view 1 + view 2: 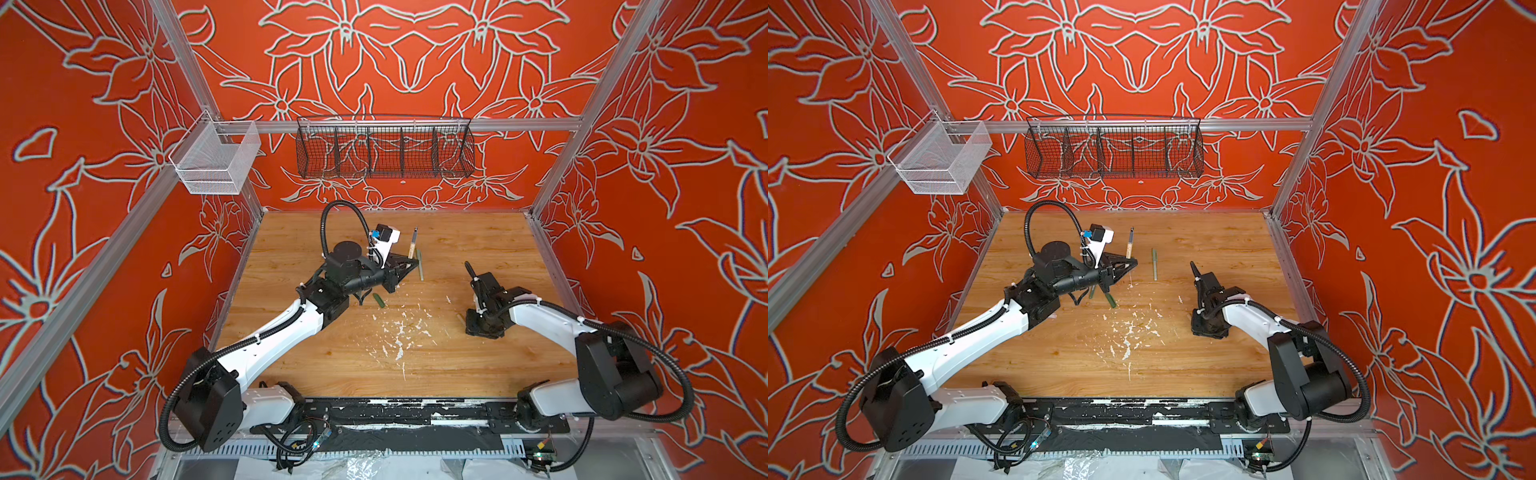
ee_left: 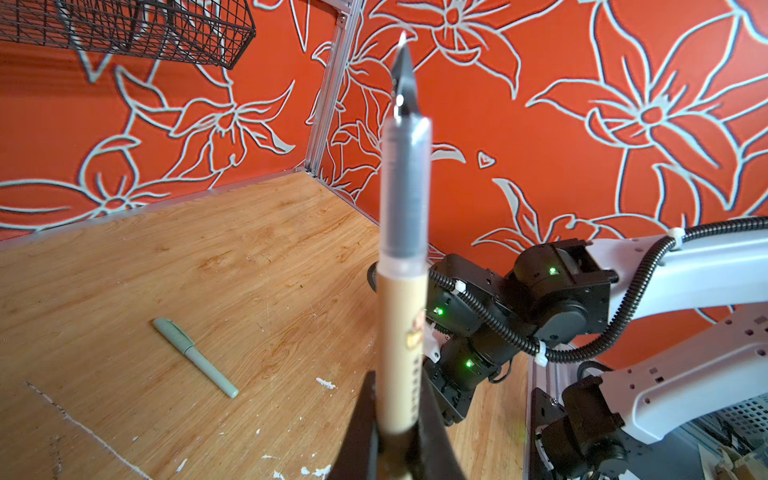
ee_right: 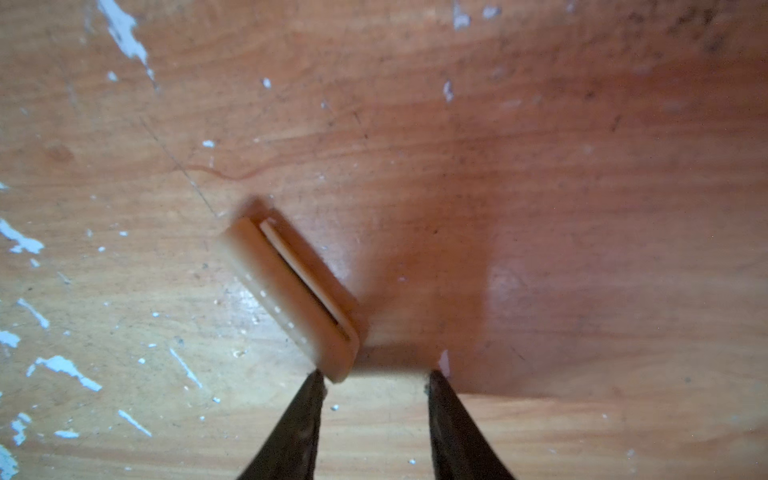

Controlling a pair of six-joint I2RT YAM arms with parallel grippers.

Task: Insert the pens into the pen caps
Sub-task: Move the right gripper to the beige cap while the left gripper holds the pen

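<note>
pinching the tan pen [image 2: 401, 316] low on its barrel, the left tool [image 2: 399, 376] is pressed together on it. the pen sits crosswise between the tool's fingers and is held up off the worktop [image 1: 457, 374]. its clear grip section and dark pointed nib [image 2: 404, 75] are at the end farthest from the tool, uncapped. in both top views the pen runs from the left tool's tips toward the back wall.

the right tool [image 3: 376, 380] points down at the worktop, fingers spread, nothing between them. the tan cap [image 3: 291, 291] lies flat on the worktop just ahead of one fingertip [image 3: 313, 386]. its near end is right at that tip, outside the gap and angled away from the tool. cannot tell if cap and tip touch. the clip side faces up in the right wrist view. the tan cap is well apart from the left tool and the tan pen.

a light green pen [image 2: 195, 357] with its cap on lies flat on the worktop near the left tool's tips, not touching them, between the two tools. a dark green piece [image 1: 1111, 301] lies on the worktop under the left tool's wrist, partly hidden, so cannot tell if it is a pen or a cap. white paint flecks [image 1: 399, 332] are scattered on the worktop between the two arms, some right beside the right tool and the tan cap.
</note>
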